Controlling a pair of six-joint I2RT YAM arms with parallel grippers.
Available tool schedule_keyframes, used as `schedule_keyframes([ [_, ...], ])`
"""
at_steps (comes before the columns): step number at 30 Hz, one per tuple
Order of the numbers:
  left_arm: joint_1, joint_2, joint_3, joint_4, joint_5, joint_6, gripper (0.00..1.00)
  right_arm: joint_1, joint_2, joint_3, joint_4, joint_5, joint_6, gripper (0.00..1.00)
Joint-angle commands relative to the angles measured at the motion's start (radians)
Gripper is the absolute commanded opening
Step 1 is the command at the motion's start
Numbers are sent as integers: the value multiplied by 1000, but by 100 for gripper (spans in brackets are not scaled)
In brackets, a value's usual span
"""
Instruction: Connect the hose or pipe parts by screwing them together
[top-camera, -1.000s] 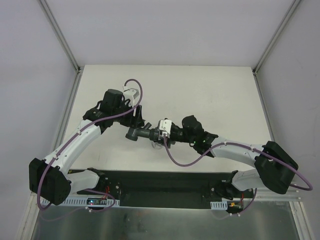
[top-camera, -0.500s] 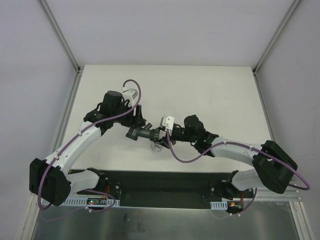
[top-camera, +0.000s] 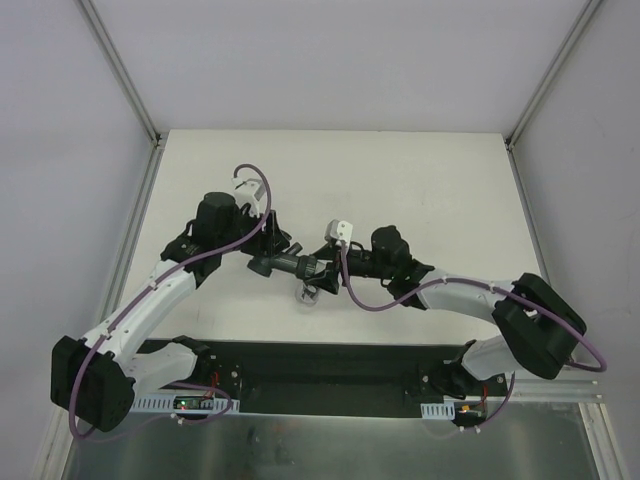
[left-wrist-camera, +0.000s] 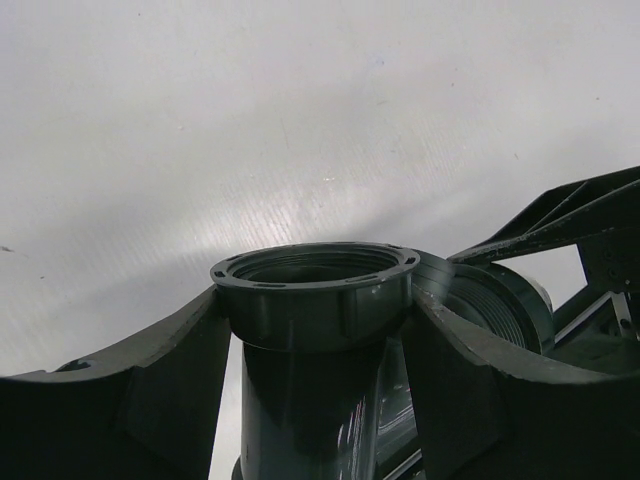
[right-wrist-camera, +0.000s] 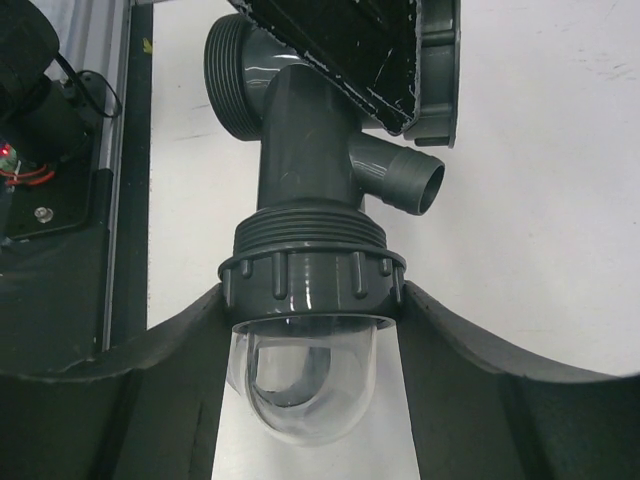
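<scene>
Left hand (left-wrist-camera: 315, 300), right hand (right-wrist-camera: 312, 300) around pipe fitting (right-wrist-camera: 305, 150)

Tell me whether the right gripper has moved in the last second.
Yes. The right gripper rolled, its white camera swinging toward the table's far edge.

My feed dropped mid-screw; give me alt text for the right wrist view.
The right tool clamps the ribbed collar where a clear dome meets the grey branched pipe fitting. The left tool holds its far end.
</scene>
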Motion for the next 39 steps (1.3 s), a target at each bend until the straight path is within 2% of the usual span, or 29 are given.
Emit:
schedule_keyframes([
  [1,-28,-43,-35,54,163,-103,0,-34,13,28,337,45,128,11],
  [12,-30,-81,-135,204,172,-153,0,-97,86,12,562,0,361,10],
  [20,-30,-123,-182,313,189,-170,0,-128,123,12,656,-28,487,9],
  [32,-30,-205,-268,468,202,-203,0,-166,143,50,662,-40,651,8],
  [39,-33,-212,-305,577,259,-221,0,-187,171,93,677,-40,847,5],
])
